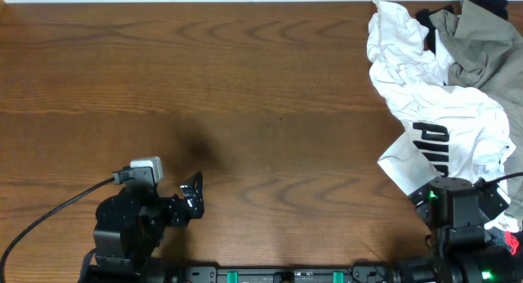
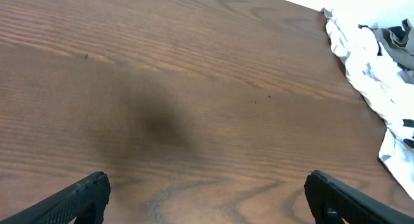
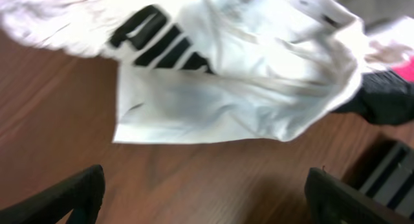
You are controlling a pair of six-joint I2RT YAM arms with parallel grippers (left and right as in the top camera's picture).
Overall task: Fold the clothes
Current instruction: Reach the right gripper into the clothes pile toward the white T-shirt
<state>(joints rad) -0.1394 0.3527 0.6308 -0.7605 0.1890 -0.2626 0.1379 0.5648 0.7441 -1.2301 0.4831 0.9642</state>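
Over on the right side of the brown wooden table (image 1: 245, 87), a crumpled white cotton T-shirt with black block lettering (image 1: 441, 128) lies heaped against an olive-grey garment (image 1: 482, 46). The right gripper (image 3: 206, 182) hovers at its hem, jaws apart, empty. The left gripper (image 1: 193, 195), jaws also wide apart, hangs well away.

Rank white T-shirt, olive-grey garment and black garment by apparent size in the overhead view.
1. Crumpled white cotton T-shirt with black lettering.
2. Olive-grey fabric garment, partly cropped.
3. Black garment, mostly hidden.
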